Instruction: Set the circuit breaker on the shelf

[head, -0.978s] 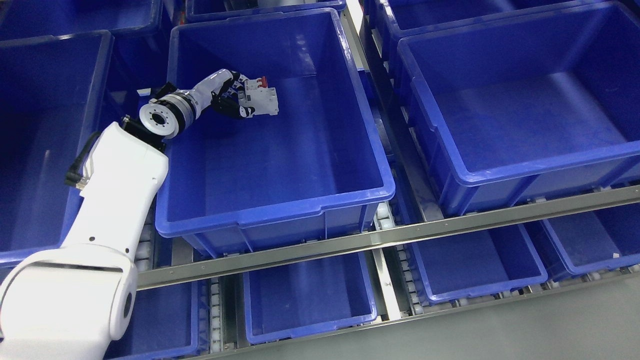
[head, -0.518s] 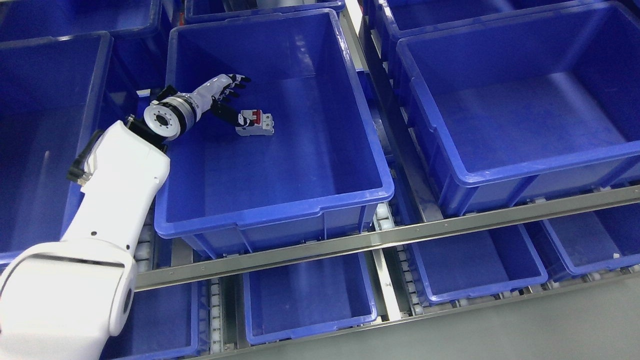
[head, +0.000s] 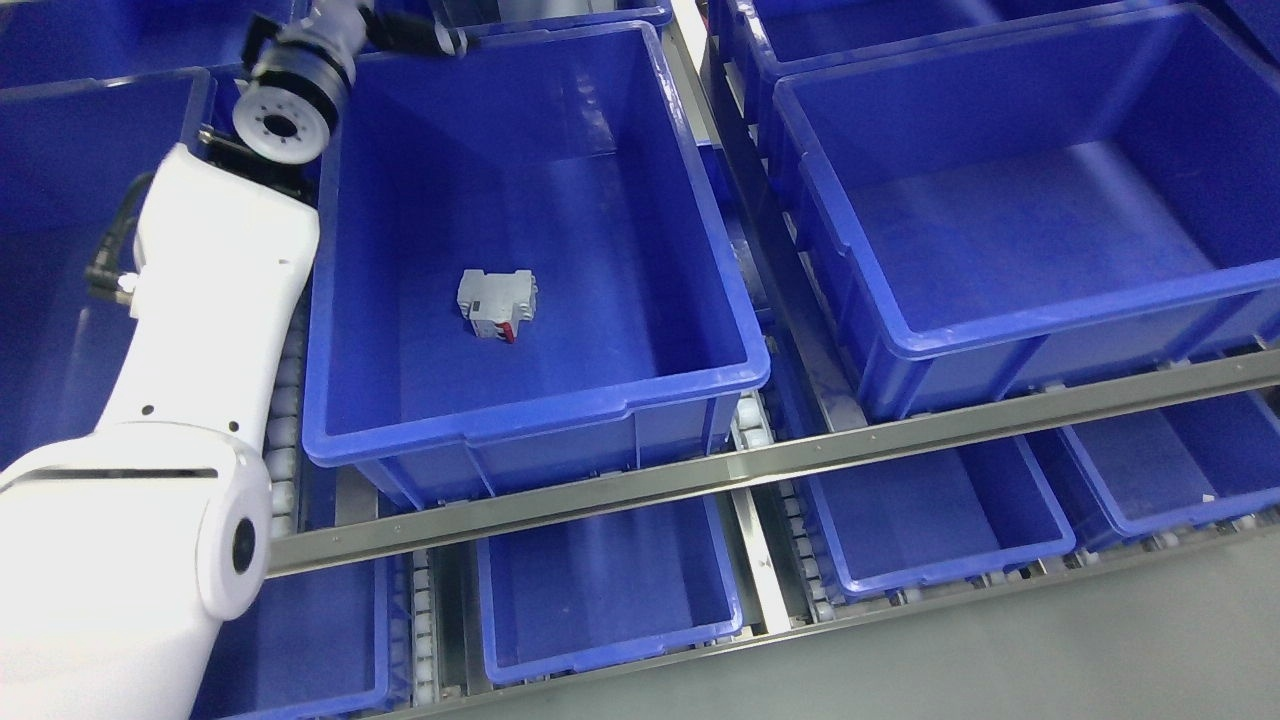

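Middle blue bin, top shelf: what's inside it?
Only the circuit breaker, grey with red switches, lying alone on the floor of the middle blue bin. The near wall hides a strip of the floor. The left hand is up at the far rim.

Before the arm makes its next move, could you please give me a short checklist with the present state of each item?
1. Circuit breaker lies inside the blue bin on the shelf: ok.
2. Breaker is free of the left robot hand: ok, they are well apart.
3. Breaker rests on the bin floor, away from the walls: ok.
4. Left robot hand is outside the bin, above its far rim: ok.
5. Finger state of that hand: cannot tell, cut off at the top edge.
6. Right arm position: cannot tell, not in view.
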`<state>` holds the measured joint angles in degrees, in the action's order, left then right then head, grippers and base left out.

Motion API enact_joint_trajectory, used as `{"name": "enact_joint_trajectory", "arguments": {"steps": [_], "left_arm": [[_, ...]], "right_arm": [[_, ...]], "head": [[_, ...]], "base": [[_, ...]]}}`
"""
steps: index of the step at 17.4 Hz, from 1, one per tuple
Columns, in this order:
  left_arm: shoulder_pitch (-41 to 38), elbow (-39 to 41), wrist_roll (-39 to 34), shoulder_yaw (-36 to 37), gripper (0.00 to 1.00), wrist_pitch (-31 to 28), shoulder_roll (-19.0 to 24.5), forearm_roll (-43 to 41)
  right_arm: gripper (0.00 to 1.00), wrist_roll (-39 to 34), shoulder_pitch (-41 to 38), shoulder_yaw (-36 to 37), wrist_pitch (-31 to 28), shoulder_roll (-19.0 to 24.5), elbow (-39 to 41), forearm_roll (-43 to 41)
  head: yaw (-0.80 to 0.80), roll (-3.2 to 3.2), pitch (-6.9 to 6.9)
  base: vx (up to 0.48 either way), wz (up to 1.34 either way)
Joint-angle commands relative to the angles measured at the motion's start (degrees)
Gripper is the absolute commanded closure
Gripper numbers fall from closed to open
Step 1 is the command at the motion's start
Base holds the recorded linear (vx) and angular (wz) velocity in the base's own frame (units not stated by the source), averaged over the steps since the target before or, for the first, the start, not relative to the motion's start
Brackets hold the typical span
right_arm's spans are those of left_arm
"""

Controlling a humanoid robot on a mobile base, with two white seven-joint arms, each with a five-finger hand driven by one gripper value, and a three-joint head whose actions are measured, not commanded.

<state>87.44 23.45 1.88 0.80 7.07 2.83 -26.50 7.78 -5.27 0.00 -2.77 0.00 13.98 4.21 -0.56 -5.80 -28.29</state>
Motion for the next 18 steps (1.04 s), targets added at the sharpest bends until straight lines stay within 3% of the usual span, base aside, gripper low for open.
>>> {"name": "enact_joint_trajectory", "arguments": {"steps": [1, 3, 6, 9, 12, 18], "left_arm": [[-2.2, 13.4, -3.0, -17.9, 0.0, 0.8, -1.8, 8.4], [-8.8, 25.2, -2.8, -16.0, 0.0, -1.3, -1.8, 8.9], [-19.9, 46.1, -2.9, -9.7, 0.0, -11.3, -1.8, 15.8], [-27.5, 58.6, -3.0, -4.7, 0.0, -15.7, -1.8, 17.1], [-35.8, 61.9, -2.9, 2.7, 0.0, -15.8, -1.8, 17.2], [-37.1, 63.9, -2.8, 3.8, 0.0, -15.7, -1.8, 17.3]], "right_arm": [[0.0, 0.0, 0.0, -1.1, -1.8, -1.0, 0.0, 0.0], [0.0, 0.0, 0.0, -1.1, -1.8, -1.0, 0.0, 0.0], [0.0, 0.0, 0.0, -1.1, -1.8, -1.0, 0.0, 0.0], [0.0, 0.0, 0.0, -1.1, -1.8, -1.0, 0.0, 0.0], [0.0, 0.0, 0.0, -1.1, -1.8, -1.0, 0.0, 0.0], [0.0, 0.0, 0.0, -1.1, -1.7, -1.0, 0.0, 0.0]], "head": [[0.0, 0.0, 0.0], [0.0, 0.0, 0.0], [0.0, 0.0, 0.0], [0.0, 0.0, 0.0], [0.0, 0.0, 0.0], [0.0, 0.0, 0.0]], "base": [[-0.083, -0.04], [-0.156, -0.05], [-0.204, 0.02], [-0.23, 0.05], [-0.273, 0.01], [-0.241, 0.0]]}}
